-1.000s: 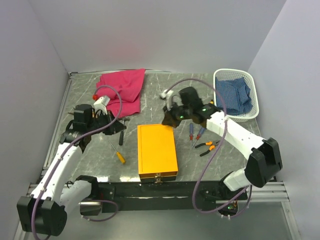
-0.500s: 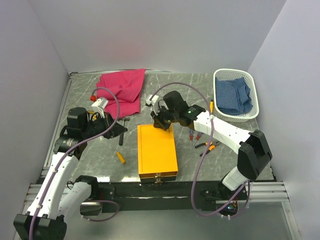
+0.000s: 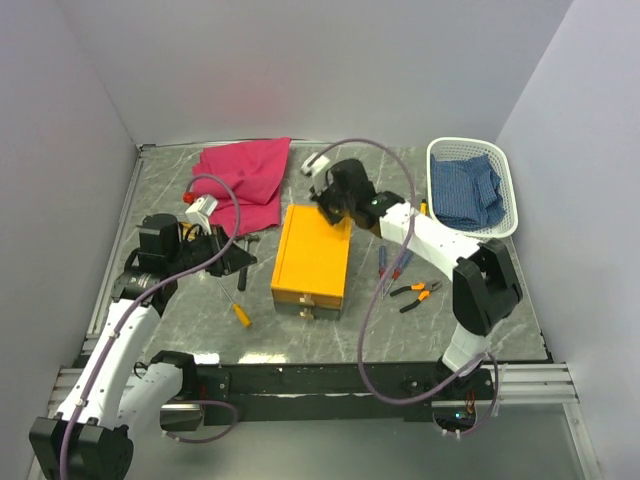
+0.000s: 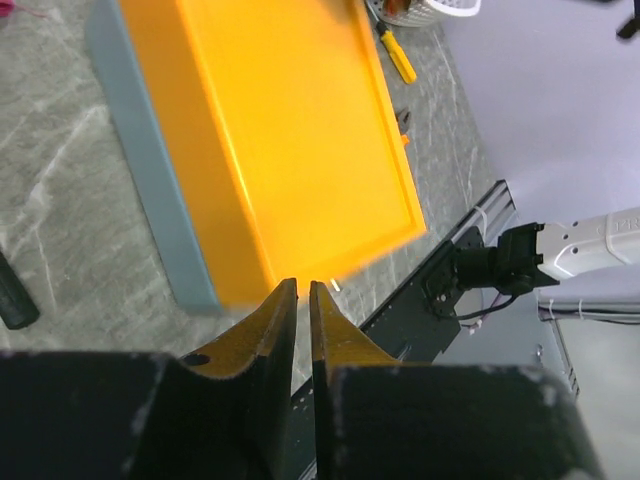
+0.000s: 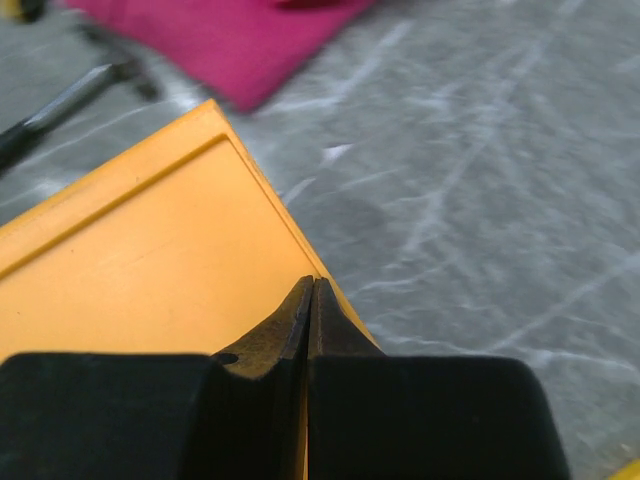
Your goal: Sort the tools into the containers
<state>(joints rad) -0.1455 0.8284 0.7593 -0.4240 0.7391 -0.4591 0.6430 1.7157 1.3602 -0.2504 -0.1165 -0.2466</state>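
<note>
The grey tabletop carries the orange toolbox at its centre, askew, with its teal-grey base showing along the 6 o'clock end. A magenta cloth lies at 11 o'clock. The white basket, holding a blue cloth, stands at 2 o'clock. The right hand, fingers pressed together, sits at the toolbox's 12 o'clock edge. The left hand, at its 9 o'clock, is barely parted and holds nothing. Orange-black pliers lie at 4 o'clock, with blue and red screwdrivers at 3 o'clock and a yellow screwdriver at 8 o'clock.
</note>
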